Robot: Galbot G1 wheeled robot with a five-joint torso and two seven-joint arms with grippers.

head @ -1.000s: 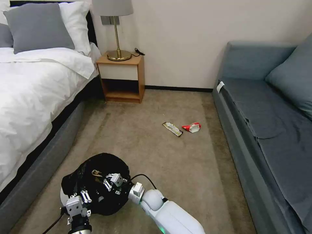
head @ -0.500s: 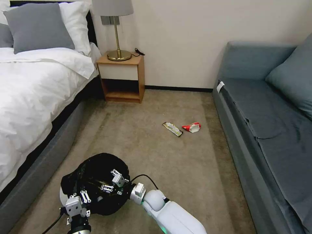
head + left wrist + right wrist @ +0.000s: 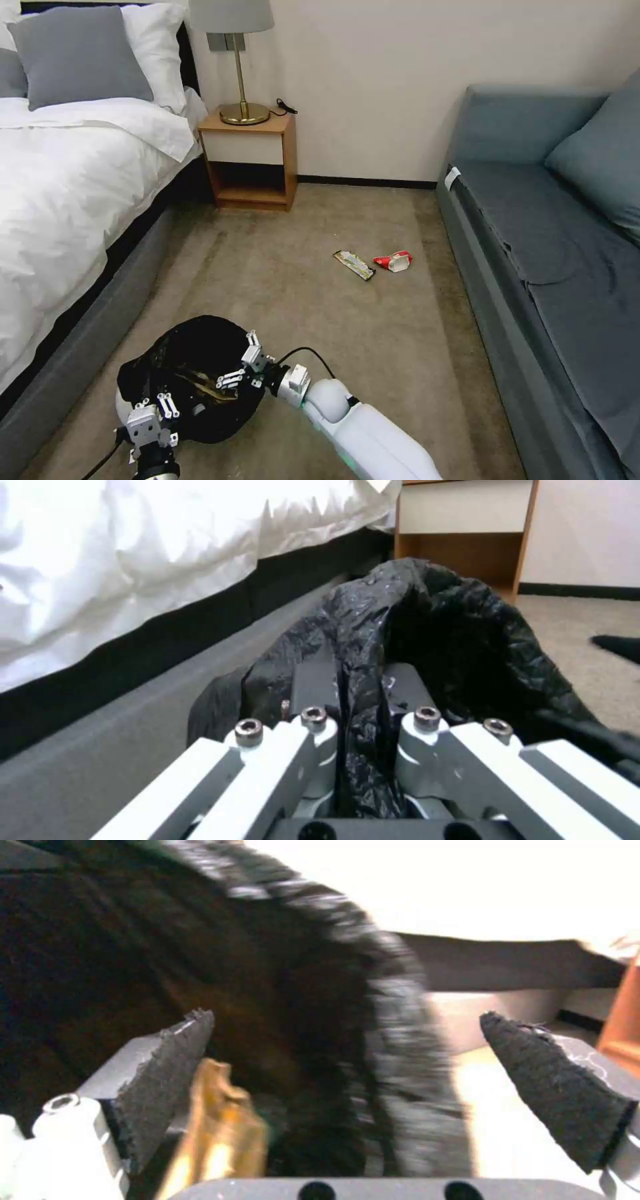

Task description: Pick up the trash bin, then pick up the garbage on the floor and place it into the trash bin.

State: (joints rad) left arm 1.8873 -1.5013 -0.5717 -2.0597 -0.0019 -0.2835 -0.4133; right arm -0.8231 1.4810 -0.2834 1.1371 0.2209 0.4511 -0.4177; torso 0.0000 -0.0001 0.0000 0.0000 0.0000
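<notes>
The trash bin (image 3: pixel 143 383), white with a black bag over its rim, hangs low at the front left. My left gripper (image 3: pixel 152 415) is shut on the near rim, and the bag fold (image 3: pixel 347 700) is pinched between its fingers. My right gripper (image 3: pixel 239 365) is open at the bin's right rim, its pads (image 3: pixel 167 1075) spread wide. Crumpled brown paper (image 3: pixel 217 1135) lies beside one pad, inside the bag (image 3: pixel 207 388). On the carpet farther ahead lie a flat brown-and-white wrapper (image 3: pixel 354 265) and a red-and-white packet (image 3: pixel 393 261), side by side.
A bed (image 3: pixel 60 173) runs along the left and a blue-grey sofa (image 3: pixel 547 253) along the right. A wooden nightstand (image 3: pixel 248 163) with a lamp stands at the back wall. Open carpet (image 3: pixel 320 320) lies between the bin and the litter.
My right gripper has pulled back from over the bin's middle to its right rim. The brown paper now lies lower in the bag. The bin and left gripper have shifted slightly left.
</notes>
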